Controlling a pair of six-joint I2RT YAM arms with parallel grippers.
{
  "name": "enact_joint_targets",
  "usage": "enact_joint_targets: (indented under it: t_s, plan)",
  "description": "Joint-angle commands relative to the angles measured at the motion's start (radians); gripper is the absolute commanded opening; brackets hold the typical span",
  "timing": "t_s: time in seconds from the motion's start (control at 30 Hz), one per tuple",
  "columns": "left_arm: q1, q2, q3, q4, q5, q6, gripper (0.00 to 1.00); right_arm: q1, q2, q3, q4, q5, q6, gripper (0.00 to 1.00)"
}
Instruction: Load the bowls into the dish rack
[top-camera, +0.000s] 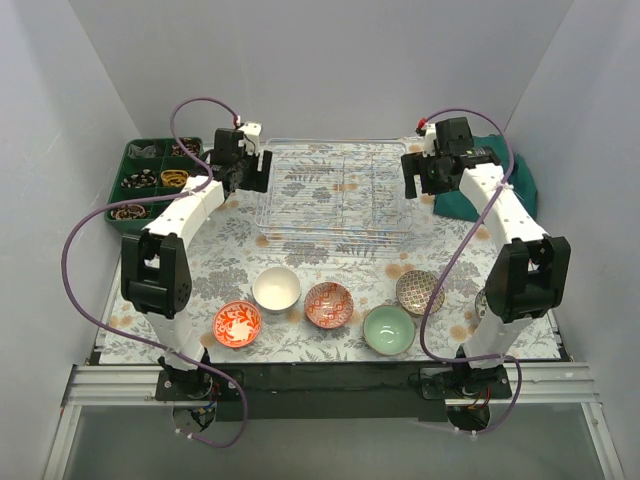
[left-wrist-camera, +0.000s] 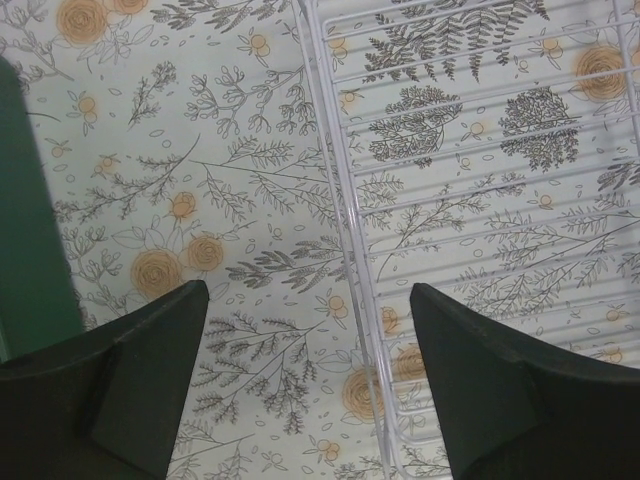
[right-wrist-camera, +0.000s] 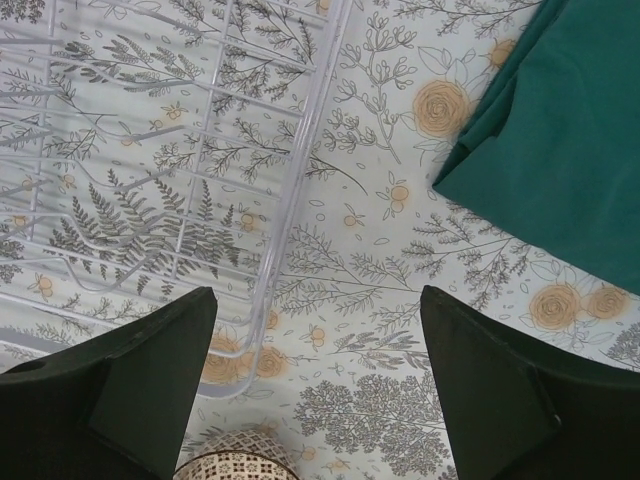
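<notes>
Dish rack (top-camera: 340, 195): clear-silvery wire grid, rectangular w/ raised sides. It sits far-centre on the floral-covered bench (top-camera: 200, 250), between the two hands.

Bowls stand upright in a loose row on the bench near the arm bases, well apart from the rack:
- orange-red patterned bowl (top-camera: 237, 323), leftmost
- plain white bowl (top-camera: 276, 289), just behind it
- red-white patterned bowl (top-camera: 328, 304), centre
- mint green bowl (top-camera: 389, 330), to the right of that
- brown patterned bowl (top-camera: 420, 292), just behind the mint one
- dark-edged bowl sliver (top-camera: 482, 302), by the right arm's elbow & mostly hidden by it, so the pattern is not readable

Left hand (left-wrist-camera: 305, 300) hangs over the rack's left edge, fingers spread wide, nothing between them. Rack wall runs up between the finger tips in the wrist view.

Right hand (right-wrist-camera: 318, 300) hangs at the rack's right edge, likewise spread & empty.

Green compartment tray (top-camera: 155, 180) sits far left. Its contents are too small to name.

Teal cloth (top-camera: 490, 190) sits far right, partly behind the right arm.

Right wrist view: a patterned bowl rim (right-wrist-camera: 235, 462) is cut off at the bottom edge. Cannot tell which bowl.
</notes>
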Motion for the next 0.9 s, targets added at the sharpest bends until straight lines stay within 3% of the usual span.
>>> enact_joint_targets:
  t_s: [0.0, 0.1, 0.4, 0.67, 0.77, 0.87]
  plan:
    - [0.0, 0.023, 0.008, -0.018, 0.014, 0.013, 0.63, 0.007, 0.033, 0.069, 0.0, -0.037, 0.019, 0.91]
    - [0.0, 0.052, 0.041, -0.055, 0.094, 0.021, 0.47, 0.015, 0.062, 0.089, 0.002, -0.044, 0.018, 0.91]
    - [0.0, 0.135, 0.106, -0.069, 0.127, 0.005, 0.44, 0.045, 0.088, 0.052, 0.0, -0.022, -0.01, 0.88]
    - [0.0, 0.138, 0.098, -0.086, 0.133, -0.018, 0.09, 0.047, 0.149, 0.068, -0.004, 0.047, -0.008, 0.8]
    - [0.0, 0.127, 0.08, -0.087, 0.134, -0.027, 0.02, 0.047, 0.181, 0.086, -0.003, 0.038, -0.013, 0.74]
    - [0.0, 0.118, 0.061, -0.09, 0.14, -0.044, 0.0, 0.048, 0.221, 0.114, -0.003, 0.019, -0.019, 0.61]
